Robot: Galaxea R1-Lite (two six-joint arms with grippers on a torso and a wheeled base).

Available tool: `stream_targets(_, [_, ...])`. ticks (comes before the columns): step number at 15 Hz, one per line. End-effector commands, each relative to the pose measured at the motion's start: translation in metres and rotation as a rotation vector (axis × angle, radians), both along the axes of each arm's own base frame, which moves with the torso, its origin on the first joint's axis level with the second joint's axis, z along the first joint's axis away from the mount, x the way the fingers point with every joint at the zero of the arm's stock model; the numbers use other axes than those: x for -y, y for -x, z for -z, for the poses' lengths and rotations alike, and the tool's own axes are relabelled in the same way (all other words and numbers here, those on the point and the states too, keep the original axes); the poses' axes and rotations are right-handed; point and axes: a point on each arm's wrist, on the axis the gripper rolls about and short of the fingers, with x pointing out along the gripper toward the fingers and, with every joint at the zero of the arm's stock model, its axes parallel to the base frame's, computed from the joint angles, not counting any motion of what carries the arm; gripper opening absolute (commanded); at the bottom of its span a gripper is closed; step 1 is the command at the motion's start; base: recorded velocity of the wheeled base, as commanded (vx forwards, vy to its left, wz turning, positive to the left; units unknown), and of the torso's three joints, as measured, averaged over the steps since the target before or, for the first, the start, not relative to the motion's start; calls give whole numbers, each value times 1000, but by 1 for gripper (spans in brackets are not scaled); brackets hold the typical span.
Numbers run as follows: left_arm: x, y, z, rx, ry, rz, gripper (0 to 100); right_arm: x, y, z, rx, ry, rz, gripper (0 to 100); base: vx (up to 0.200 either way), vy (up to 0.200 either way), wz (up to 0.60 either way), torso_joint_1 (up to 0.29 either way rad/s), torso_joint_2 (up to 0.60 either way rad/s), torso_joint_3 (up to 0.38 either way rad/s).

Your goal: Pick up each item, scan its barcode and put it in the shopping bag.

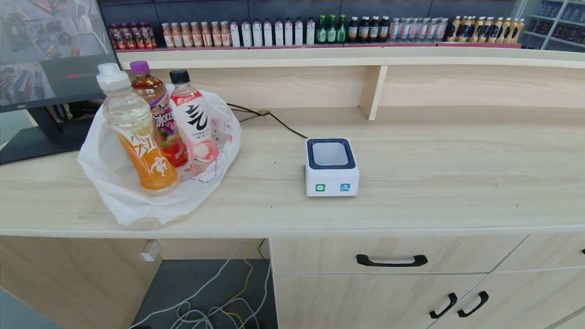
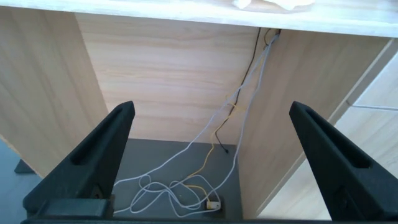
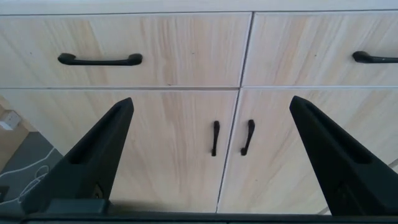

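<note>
We had the long wooden worktop (image 1: 411, 192) stretched right across the head view, and under it we saw the cabinet (image 1: 393, 292) with its black handles. At the far left of the worktop stood a monitor (image 1: 45, 50). Just beside it sat the white shopping bag (image 1: 105, 178), its mouth open and its sides slumped around the load.

And it was loaded: we counted three bottles standing upright inside, pressed close together. The orange drink bottle (image 1: 137, 137) with the white cap stood nearest us, with the purple-capped bottle (image 1: 153, 91) behind it. The black-capped bottle (image 1: 194, 123) with the white and pink label stood to their right.

Well apart from the bag, near the middle of the worktop, the white barcode scanner (image 1: 331, 167) sat with its window facing up. A black cable (image 1: 279, 121) ran from behind it toward the back wall.

Down low, the left pincer (image 2: 214, 165) hung with its fingers wide apart, in front of the recess below the worktop where loose cords (image 2: 186, 186) lay on the floor. The right pincer (image 3: 211, 162) was spread just as wide, facing the cabinet's drawers and doors.
</note>
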Motion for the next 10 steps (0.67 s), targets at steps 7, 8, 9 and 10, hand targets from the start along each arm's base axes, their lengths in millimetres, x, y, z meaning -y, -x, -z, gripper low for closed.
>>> stream_targets(7, [0,0,0,2,2,-1,100,0,0,0,-2,-1,-1,100,0,-86,0,0,0,0])
stream_targets(8, [0,0,0,2,-1,-1,100,0,0,0,0,-1,1,100,0,0,0,0,0,0])
stream_targets(9, [0,0,0,2,-1,-1,100,0,0,0,1,-1,1,100,0,0,0,0,0,0])
stream_targets(10, [0,0,0,2,-1,-1,100,0,0,0,0,-1,1,100,0,0,0,0,0,0])
